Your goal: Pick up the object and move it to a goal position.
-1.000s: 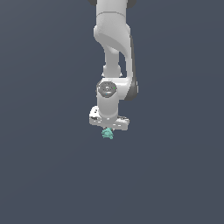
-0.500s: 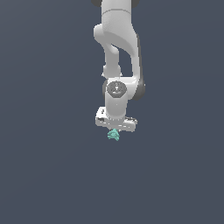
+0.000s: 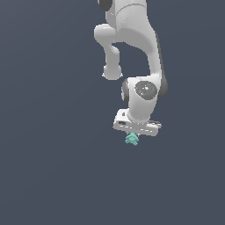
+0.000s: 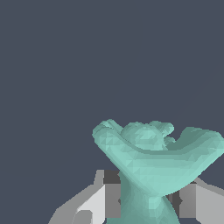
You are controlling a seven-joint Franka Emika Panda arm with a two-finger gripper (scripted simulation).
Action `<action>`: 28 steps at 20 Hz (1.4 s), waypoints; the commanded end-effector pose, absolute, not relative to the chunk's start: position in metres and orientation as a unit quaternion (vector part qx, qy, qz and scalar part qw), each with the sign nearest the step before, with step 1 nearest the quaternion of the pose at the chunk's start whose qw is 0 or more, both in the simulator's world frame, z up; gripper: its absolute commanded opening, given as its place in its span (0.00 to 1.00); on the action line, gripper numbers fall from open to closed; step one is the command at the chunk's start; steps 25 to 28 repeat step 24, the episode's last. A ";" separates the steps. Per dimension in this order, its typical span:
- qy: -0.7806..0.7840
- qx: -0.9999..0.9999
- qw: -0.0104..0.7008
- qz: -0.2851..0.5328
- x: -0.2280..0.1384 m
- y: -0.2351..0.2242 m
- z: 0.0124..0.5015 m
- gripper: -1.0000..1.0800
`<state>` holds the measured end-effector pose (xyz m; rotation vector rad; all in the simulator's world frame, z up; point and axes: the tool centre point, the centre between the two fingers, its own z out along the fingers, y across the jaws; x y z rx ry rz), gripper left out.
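The object (image 3: 132, 139) is a tiny teal-green lumpy figurine with small knobs. In the exterior view it hangs just below my white gripper (image 3: 132, 135), near the middle of the picture and a little toward the exterior view's right. In the wrist view the object (image 4: 153, 162) fills the space between my two fingers (image 4: 101, 199), and my gripper (image 4: 148, 199) is shut on it. The fingertips are mostly hidden behind the object.
Only a plain dark grey-blue ground (image 3: 48, 167) surrounds the arm (image 3: 132, 39). No other object, container or edge shows in either view.
The arm has carried the gripper and the teal object toward the exterior view's right and a little lower. The grip on the object is unchanged.
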<state>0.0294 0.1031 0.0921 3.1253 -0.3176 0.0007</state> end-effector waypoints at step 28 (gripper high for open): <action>-0.101 0.995 0.000 0.000 0.074 0.201 0.123 0.00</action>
